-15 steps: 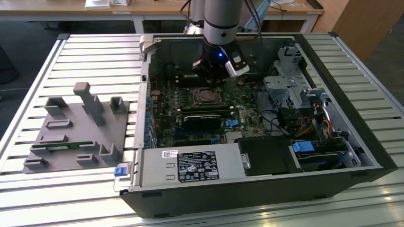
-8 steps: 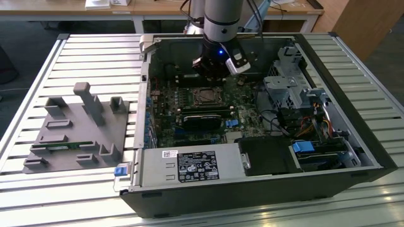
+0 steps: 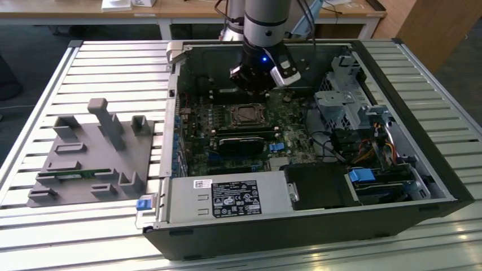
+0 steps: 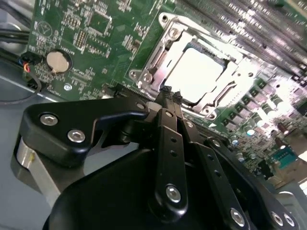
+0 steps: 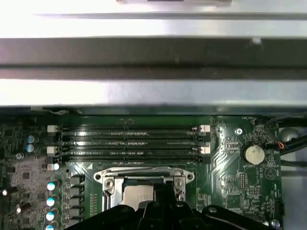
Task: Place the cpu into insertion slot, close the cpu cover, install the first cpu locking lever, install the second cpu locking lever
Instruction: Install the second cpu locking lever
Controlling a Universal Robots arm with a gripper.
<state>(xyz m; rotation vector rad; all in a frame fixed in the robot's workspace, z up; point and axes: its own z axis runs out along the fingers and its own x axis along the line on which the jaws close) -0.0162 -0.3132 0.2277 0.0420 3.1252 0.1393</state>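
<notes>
Slatted metal table (image 3: 113, 62) carries everything we see: an open computer case (image 3: 421, 158) lying on its side and, well off toward the exterior view's left, a grey moulded fixture (image 3: 90, 158). Inside the case we find the green motherboard (image 3: 218, 161) (image 4: 96, 28) (image 5: 230, 158), and the arm (image 3: 265, 22) comes down over it from above.

Our fingers (image 4: 169, 96) (image 5: 160, 189) hang just above the insertion slot (image 3: 246, 115) (image 4: 196, 72) (image 5: 139, 184), their tips pressed together with nothing between them, pointing at the near edge of the socket. In the second wrist view the cpu (image 4: 194, 74) lies flat in the slot just beyond the tips, its pale metal face glaring under the light. Around it we see the cpu cover (image 4: 240, 76) (image 5: 108, 184), a silvery frame lying down over the socket with the chip showing through its cut-out centre. Whether the tips touch the frame we cannot tell.

Farther from the fingers, past the socket, run the long black memory slots (image 5: 127, 141). Off to one side of the tips sits a round coin battery (image 4: 58, 61) (image 5: 253, 154), apart from the socket.
</notes>
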